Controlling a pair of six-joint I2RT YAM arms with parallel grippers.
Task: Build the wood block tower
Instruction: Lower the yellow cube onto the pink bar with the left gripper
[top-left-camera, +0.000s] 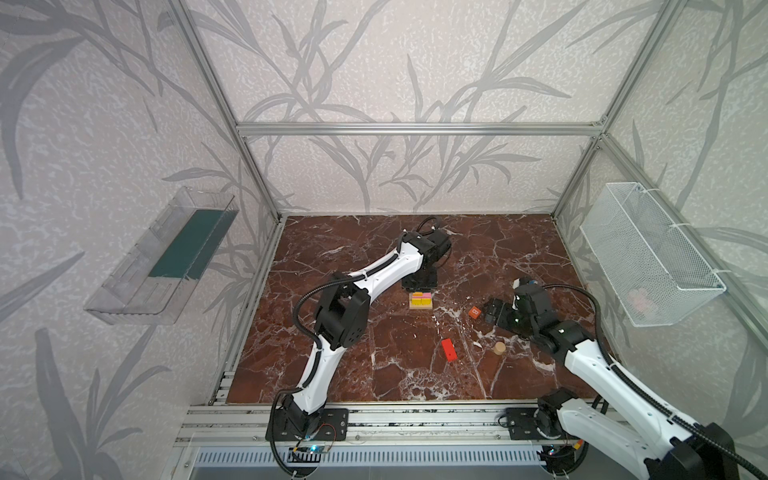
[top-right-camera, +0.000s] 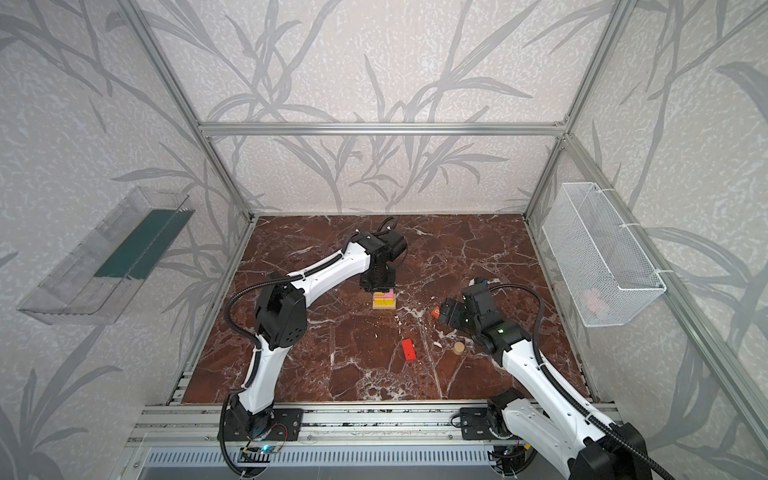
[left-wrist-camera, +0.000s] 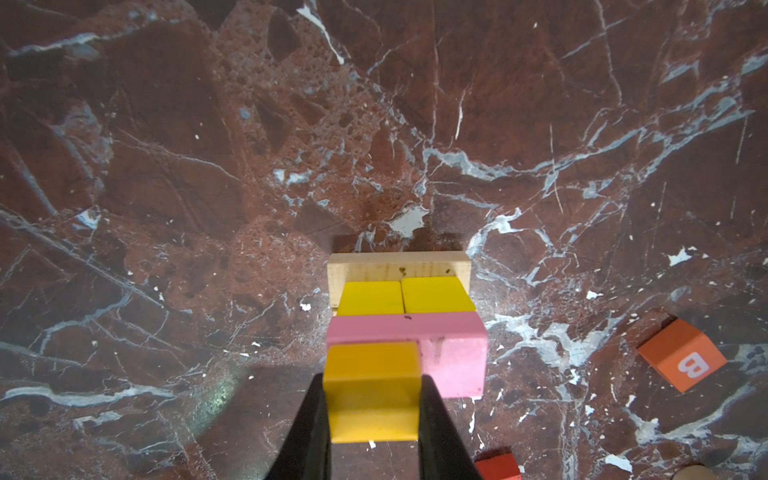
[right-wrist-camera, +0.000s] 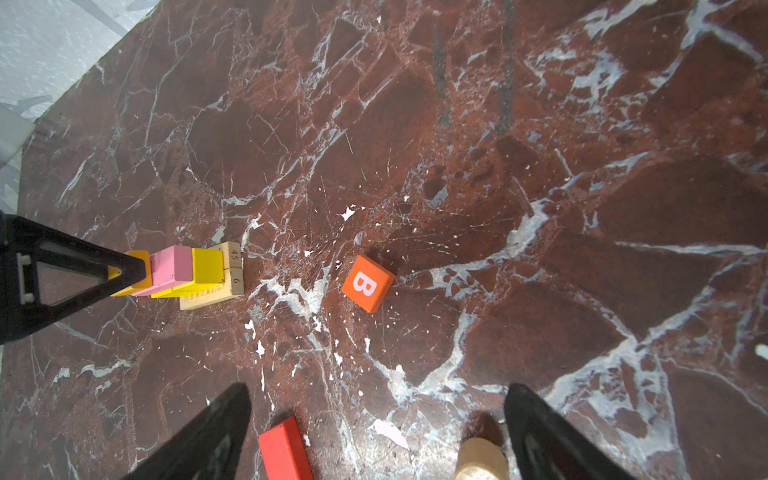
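The tower (top-left-camera: 421, 300) (top-right-camera: 384, 300) stands mid-table: a tan plank (left-wrist-camera: 399, 266), two yellow cubes (left-wrist-camera: 370, 297) on it, and a pink brick (left-wrist-camera: 415, 328) above them. My left gripper (left-wrist-camera: 372, 378) (top-left-camera: 419, 289) is shut on an orange cube (left-wrist-camera: 372, 390), pressed against the pink brick at the same level. An orange-red cube marked B (right-wrist-camera: 368, 283) (top-left-camera: 475, 312) lies just ahead of my open right gripper (right-wrist-camera: 378, 390) (top-left-camera: 490, 311). A red brick (right-wrist-camera: 284, 451) (top-left-camera: 449, 349) and a tan cylinder (right-wrist-camera: 480, 461) (top-left-camera: 499, 347) lie loose, nearer the front.
The red marble table (top-left-camera: 374, 374) is walled by an aluminium frame. A clear plastic shelf (top-left-camera: 166, 257) hangs on the left wall and a white wire basket (top-left-camera: 648, 257) on the right wall. A metal rail (top-left-camera: 415, 417) runs along the front edge.
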